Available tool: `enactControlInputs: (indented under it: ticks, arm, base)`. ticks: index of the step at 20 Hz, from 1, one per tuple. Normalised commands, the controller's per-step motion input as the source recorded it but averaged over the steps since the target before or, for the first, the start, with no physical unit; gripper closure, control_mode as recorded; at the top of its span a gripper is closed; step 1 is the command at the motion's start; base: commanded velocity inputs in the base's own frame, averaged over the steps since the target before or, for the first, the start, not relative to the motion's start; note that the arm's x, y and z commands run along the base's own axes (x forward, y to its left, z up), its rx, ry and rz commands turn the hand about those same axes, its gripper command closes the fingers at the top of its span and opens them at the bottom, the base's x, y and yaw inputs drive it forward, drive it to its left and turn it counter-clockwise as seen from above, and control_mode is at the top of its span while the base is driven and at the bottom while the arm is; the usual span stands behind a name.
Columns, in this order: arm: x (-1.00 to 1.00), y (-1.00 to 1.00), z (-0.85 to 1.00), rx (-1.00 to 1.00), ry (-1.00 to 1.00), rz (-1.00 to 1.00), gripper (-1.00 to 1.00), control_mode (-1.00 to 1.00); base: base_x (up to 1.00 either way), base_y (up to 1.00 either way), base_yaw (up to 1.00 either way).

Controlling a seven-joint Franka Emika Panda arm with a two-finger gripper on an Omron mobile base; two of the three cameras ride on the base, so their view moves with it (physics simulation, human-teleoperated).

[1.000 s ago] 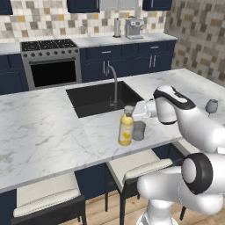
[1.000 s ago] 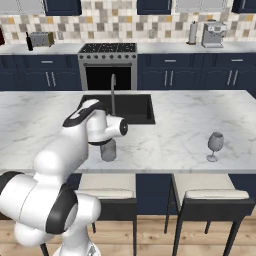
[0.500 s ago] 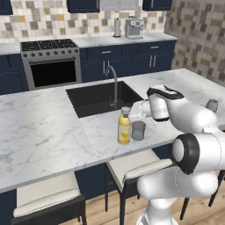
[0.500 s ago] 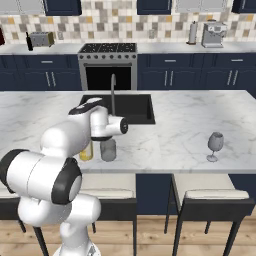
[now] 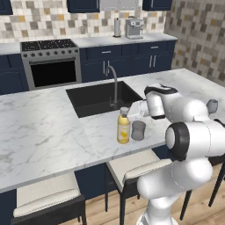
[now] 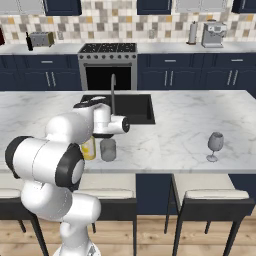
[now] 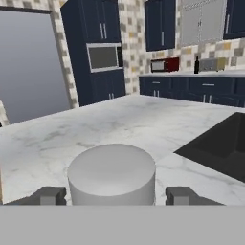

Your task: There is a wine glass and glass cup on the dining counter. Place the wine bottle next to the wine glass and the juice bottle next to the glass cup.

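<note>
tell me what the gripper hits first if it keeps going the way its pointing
Most likely the juice bottle's grey-white cap, sitting right ahead between the open gripper's fingertips. Beyond it lies bare dining counter. Depth is hard to judge.

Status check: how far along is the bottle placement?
Done: juice bottle stands beside the glass cup on the dining counter. In hand: nothing; the end effector is open, its tips either side of the bottle's cap. Left: wine bottle, on the back counter, goes to the wine glass.

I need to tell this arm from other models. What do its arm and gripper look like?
Glossy white rounded arm segments with black bands at the joints. The gripper has two small dark grey blocky fingertips. No cables or markings visible.
</note>
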Motion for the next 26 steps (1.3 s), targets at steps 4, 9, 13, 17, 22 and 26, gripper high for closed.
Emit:
enactControlInputs:
  ticks: [4, 9, 13, 17, 22, 26]
  arm:
    - [0.09, 0.04, -0.12, 0.0, -0.03, 0.0, 1.0, -1.0]
    - [0.09, 0.03, -0.16, 0.0, -0.01, 0.0, 1.0, -1.0]
    - [0.0, 0.07, -0.21, 0.0, -0.04, 0.0, 1.0, -1.0]
    - [-0.08, 0.07, -0.29, 0.0, 0.0, 0.0, 1.0, -1.0]
    - [-0.1, 0.08, -0.3, 0.0, 0.0, 0.0, -1.0, -1.0]
    - [-0.13, 0.02, -0.27, 0.0, 0.0, 0.0, -1.0, -1.0]
  base:
    - [0.0, 0.0, 0.0]
    - [0.0, 0.0, 0.0]
    - [0.0, 0.0, 0.0]
    - [0.0, 0.0, 0.0]
    - [0.0, 0.0, 0.0]
    - [0.0, 0.0, 0.0]
